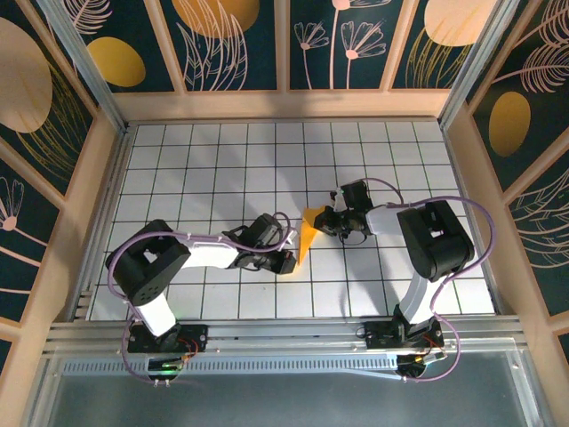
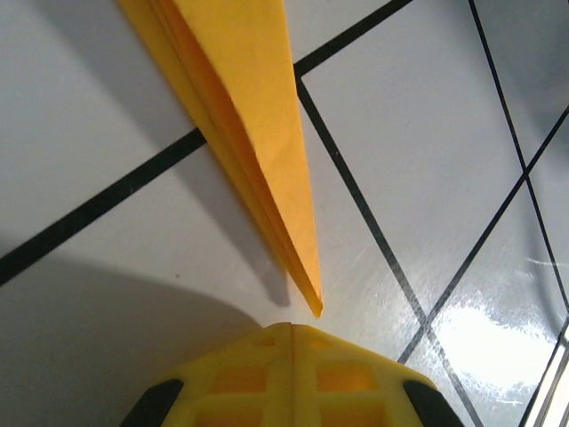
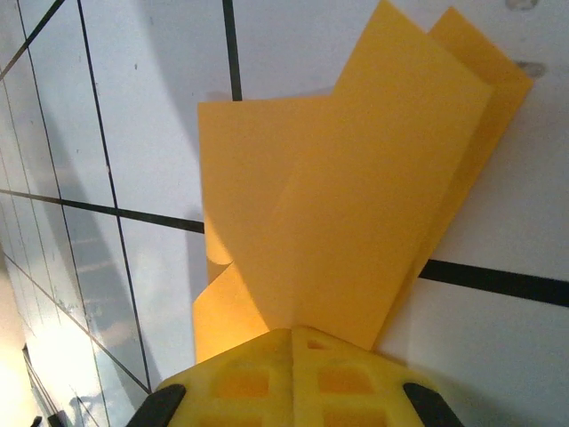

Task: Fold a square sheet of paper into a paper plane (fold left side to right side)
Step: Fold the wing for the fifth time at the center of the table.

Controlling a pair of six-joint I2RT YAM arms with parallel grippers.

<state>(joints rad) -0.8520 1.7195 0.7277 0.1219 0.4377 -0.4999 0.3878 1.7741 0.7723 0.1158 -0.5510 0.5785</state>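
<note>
White tiles cover the table (image 1: 222,151), and the paper plane (image 1: 305,236) lies in the middle, nose toward the near side. I think the folds need a slow, flat press so both wings match. The left gripper (image 2: 292,331) is closed tight and empty, just short of the nose. The right gripper (image 3: 292,334) is closed too, touching the wide far end; pinching or not, I cannot tell

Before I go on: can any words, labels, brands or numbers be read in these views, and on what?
No text can be read in any view.
The paper plane is plain orange-yellow, with no print.
The wall panels show leaf and oval patterns, no letters.
The table has black grid lines, no numbers.
</note>
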